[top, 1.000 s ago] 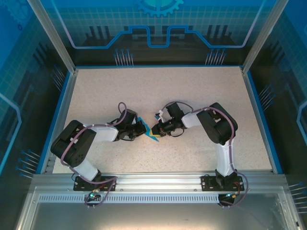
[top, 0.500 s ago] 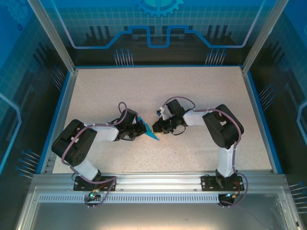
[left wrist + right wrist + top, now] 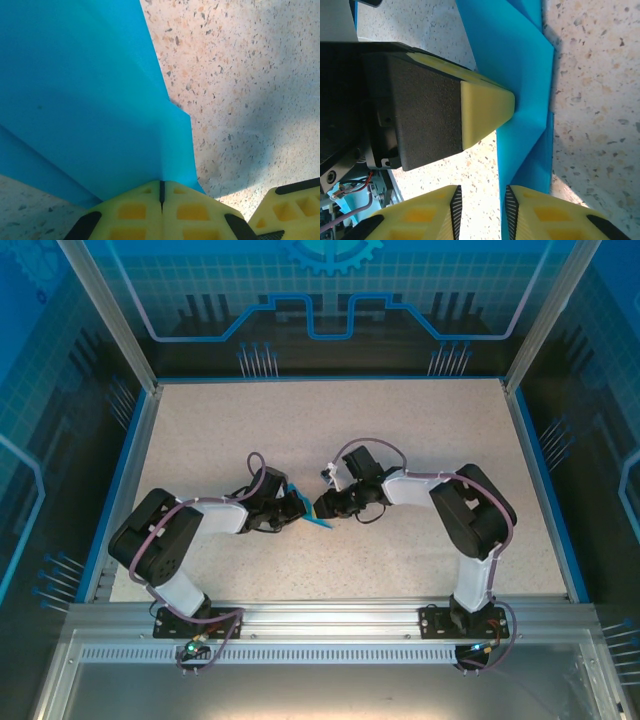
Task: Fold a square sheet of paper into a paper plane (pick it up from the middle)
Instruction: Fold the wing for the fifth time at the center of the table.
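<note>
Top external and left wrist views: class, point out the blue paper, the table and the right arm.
blue paper (image 3: 75, 90), left wrist view, on its broad flat face.
table (image 3: 330, 420), top external view, on the bare speckled surface beyond the arms.
right arm (image 3: 475, 515), top external view, on its black elbow joint.

The speckled beige table (image 3: 400, 430) bears folded blue paper (image 3: 320, 523) near its middle.

i see the bright blue paper (image 3: 318, 522), folded into layered creases with sharp corners, near the middle of the table (image 3: 400, 430), one edge pinched in the left tool (image 3: 161, 186).
</note>
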### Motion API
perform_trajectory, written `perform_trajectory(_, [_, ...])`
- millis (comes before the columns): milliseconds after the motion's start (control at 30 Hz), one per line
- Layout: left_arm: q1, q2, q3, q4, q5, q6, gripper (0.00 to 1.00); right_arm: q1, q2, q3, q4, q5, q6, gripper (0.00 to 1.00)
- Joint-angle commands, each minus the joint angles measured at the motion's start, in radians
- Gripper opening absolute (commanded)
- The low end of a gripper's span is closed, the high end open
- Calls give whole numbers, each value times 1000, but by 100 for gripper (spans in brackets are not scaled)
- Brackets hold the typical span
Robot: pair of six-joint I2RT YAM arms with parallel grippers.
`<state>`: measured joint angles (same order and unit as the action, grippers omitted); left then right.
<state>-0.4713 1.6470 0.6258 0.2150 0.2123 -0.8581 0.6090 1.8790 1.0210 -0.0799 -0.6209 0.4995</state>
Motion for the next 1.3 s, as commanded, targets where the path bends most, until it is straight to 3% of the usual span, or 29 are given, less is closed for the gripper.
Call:
perform_trajectory(0, [9, 40, 3, -74, -38, 1, 7, 15, -9, -6, -43, 26, -29, 29])
perform_trajectory(267, [10, 38, 3, -75, -34, 1, 7, 19, 13, -6, -70, 51, -42, 21])
perform_trajectory(600, [8, 32, 3, -77, -35, -1, 7, 18, 34, -4, -79, 55, -51, 21])
perform_trajectory(867, [9, 15, 11, -87, -38, 2, 7, 15, 63, -4, -108, 78, -54, 6])
perform_trajectory(1267, [15, 16, 8, -102, -68, -12, 8, 15, 83, 11, -180, 164, -46, 3])
